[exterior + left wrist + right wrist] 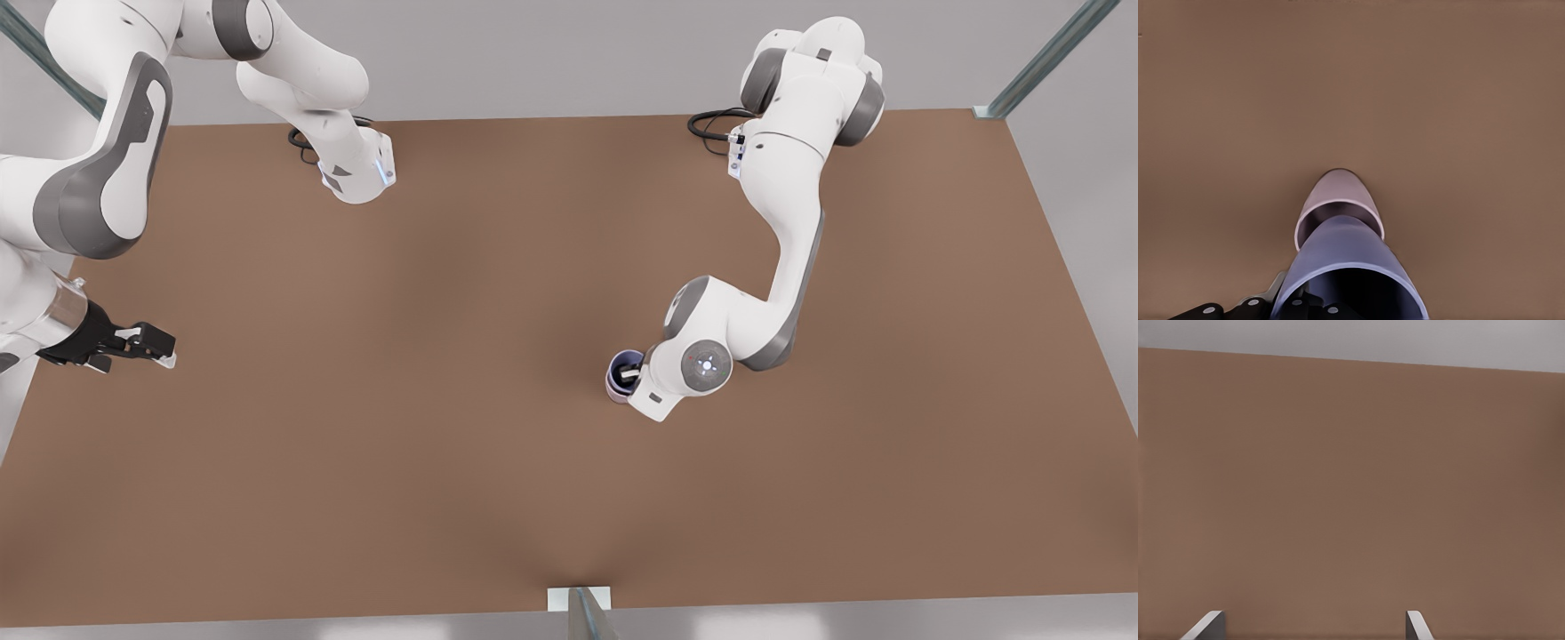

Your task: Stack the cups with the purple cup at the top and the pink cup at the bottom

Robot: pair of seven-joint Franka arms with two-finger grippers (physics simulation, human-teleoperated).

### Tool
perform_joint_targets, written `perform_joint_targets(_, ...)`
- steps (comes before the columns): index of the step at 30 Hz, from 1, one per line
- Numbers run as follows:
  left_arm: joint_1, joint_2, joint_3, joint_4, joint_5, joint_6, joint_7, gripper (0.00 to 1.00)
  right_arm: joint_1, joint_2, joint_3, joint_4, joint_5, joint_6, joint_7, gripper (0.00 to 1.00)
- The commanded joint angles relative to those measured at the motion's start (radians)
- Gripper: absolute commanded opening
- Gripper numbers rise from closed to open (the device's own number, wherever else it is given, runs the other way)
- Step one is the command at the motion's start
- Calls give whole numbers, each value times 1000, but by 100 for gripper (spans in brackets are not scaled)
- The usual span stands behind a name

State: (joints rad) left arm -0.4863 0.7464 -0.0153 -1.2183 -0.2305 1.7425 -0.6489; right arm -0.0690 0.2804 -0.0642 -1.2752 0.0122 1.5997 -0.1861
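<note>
The purple cup (pixel 1350 267) is seen nested in the pink cup (pixel 1338 200) with the left gripper (pixel 633 373) pinching its rim, so only release seems left, while the right gripper (pixel 142 345), spread, waits well apart.

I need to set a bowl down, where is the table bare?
Bare: the table between the right gripper and the cups, and its whole near edge. Crowded: around the purple cup, in the pink cup, under the left gripper.
</note>
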Motion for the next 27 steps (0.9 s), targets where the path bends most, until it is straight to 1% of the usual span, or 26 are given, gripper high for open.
perform_joint_targets(1, 0, 1, 0, 0, 0, 6, -31, 23, 0, -1, 0, 1, 3, 0, -10, 100)
perform_joint_targets(2, 0, 5, 0, 0, 0, 6, -9, 48, 0, -1, 0, 1, 3, 0, -12, 100)
perform_joint_targets(3, 0, 5, 0, 0, 2, 6, -5, 61, 0, -1, 0, 1, 2, 0, -12, 100)
perform_joint_targets(4, 0, 5, 0, 0, 2, 6, -3, 63, 0, -1, -2, 1, 3, 0, -12, 100)
perform_joint_targets(9, 0, 5, 0, 0, 2, 6, -5, 64, 0, -1, -2, 1, 3, 0, -10, 100)
perform_joint_targets(12, 0, 2, 0, 0, 2, 3, -6, 66, 0, -1, -2, 1, 5, 2, -9, 100)
perform_joint_targets(13, 0, 2, 0, 0, 2, 5, -6, 76, 0, -1, -3, 1, 5, 2, -9, 100)
perform_joint_targets(14, 0, 1, 1, 0, 3, 5, -6, 95, 0, -1, -2, 1, 5, 3, -9, 100)
perform_joint_targets(15, 0, 1, 1, 0, 3, 3, -8, 100, -2, -1, -3, 1, 5, 2, -9, 100)
perform_joint_targets(21, 0, -13, 6, 2, 3, -6, -12, 100, -3, -3, -6, 1, 5, 0, -6, 100)
perform_joint_targets(23, 2, -41, 11, 2, 19, -11, -2, 100, -3, -3, -6, 1, 5, 2, -6, 100)
perform_joint_targets(24, 3, -71, 14, 2, 53, -38, 84, 100, -3, -3, -6, 1, 5, 2, -6, 100)
perform_joint_targets(25, 6, -133, 86, 2, 66, -136, 279, 100, -3, -3, -5, 1, 5, 0, -6, 100)
perform_joint_targets(27, 6, -220, 202, 0, 66, -230, 482, 100, -5, -6, -9, 8, 6, 3, -6, 100)
